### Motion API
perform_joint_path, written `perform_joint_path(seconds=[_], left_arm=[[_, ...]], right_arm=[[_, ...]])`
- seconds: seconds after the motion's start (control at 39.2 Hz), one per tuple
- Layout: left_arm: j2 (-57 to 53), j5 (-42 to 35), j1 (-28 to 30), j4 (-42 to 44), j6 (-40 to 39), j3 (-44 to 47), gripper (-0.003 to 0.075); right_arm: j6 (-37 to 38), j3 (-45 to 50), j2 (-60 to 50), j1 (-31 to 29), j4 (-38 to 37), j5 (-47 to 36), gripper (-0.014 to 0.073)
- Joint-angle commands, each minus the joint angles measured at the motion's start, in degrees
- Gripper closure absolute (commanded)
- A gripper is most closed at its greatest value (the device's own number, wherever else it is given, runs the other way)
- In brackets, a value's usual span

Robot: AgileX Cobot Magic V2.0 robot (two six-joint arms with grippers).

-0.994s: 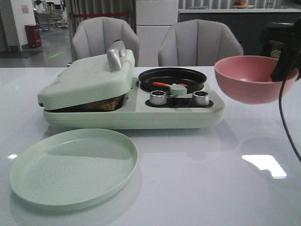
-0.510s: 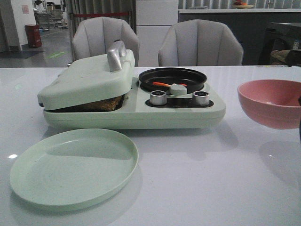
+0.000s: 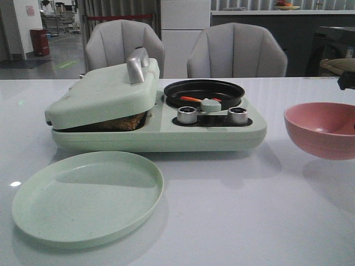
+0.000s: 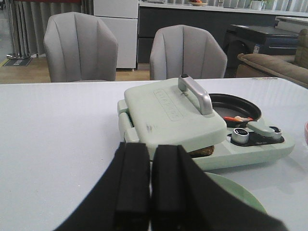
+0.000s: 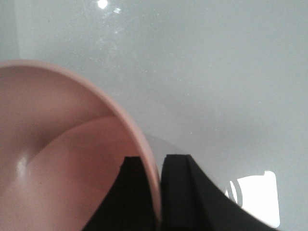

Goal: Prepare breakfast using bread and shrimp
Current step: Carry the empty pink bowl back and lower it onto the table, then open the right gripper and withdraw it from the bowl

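The bread (image 3: 121,122) shows as a brown edge under the nearly closed lid of the pale green breakfast machine (image 3: 111,91); the left wrist view also catches the bread (image 4: 202,151). Orange shrimp (image 3: 191,99) lie in the machine's round black pan (image 3: 203,93), and the shrimp (image 4: 236,118) also show in the left wrist view. My right gripper (image 5: 158,166) is shut on the rim of an empty pink bowl (image 5: 57,144). That pink bowl (image 3: 324,130) sits low at the table's right. My left gripper (image 4: 150,178) is shut on nothing, hanging back on the near left of the machine.
An empty pale green plate (image 3: 86,197) lies on the white table in front of the machine. Two silver knobs (image 3: 187,115) face forward under the pan. Two grey chairs (image 3: 236,50) stand behind the table.
The pink bowl, held by my right gripper, has moved from raised beside the pan to the right and down, low by the table. The left arm and machine are unchanged.
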Motion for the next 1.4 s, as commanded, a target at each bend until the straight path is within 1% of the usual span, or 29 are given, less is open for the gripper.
perform_joint_path(seconds=[0.0,0.28,0.36,0.48,0.69,0.92,1.05,1.15,1.38], left_arm=[[0.9,-4.6,-0.4,-0.4,-0.5,-1.4,0.0607],[0.9,-4.6,-0.4,-0.4,-0.5,-1.4,0.0607],[0.9,-4.6,-0.4,-0.4,-0.5,-1.4,0.0607],[0.9,-4.6,-0.4,-0.4,-0.5,-1.4,0.0607],[0.9,-4.6,-0.4,-0.4,-0.5,-1.4,0.0607],[0.9,-4.6,-0.4,-0.4,-0.5,-1.4,0.0607],[0.9,-4.6,-0.4,-0.4,-0.5,-1.4,0.0607],[0.9,-4.6,-0.4,-0.4,-0.5,-1.4,0.0607],[0.9,-4.6,-0.4,-0.4,-0.5,-1.4,0.0607]], right_arm=[[-1.1,-1.4,-2.0,-0.1,0.8,-2.9,0.0424],[-2.7,-1.7,-1.3,0.0,0.7,-2.8,0.0172],[-3.4,-2.3,-1.5,0.0,0.7,-1.7,0.0144],[-5.4,-3.5,-3.4,0.0,0.7,-0.2,0.0146],[-8.3,-3.7,-11.4,1.0,0.7,-0.1,0.0146],[-10.1,-3.5,-22.3,8.4,0.7,-2.3,0.0146],[-10.1,-3.2,-27.3,11.1,0.7,-3.1,0.0146],[-10.1,0.4,-32.3,12.5,0.8,-6.9,0.0146],[-10.1,14.5,-44.5,15.7,3.0,-22.0,0.0146]])
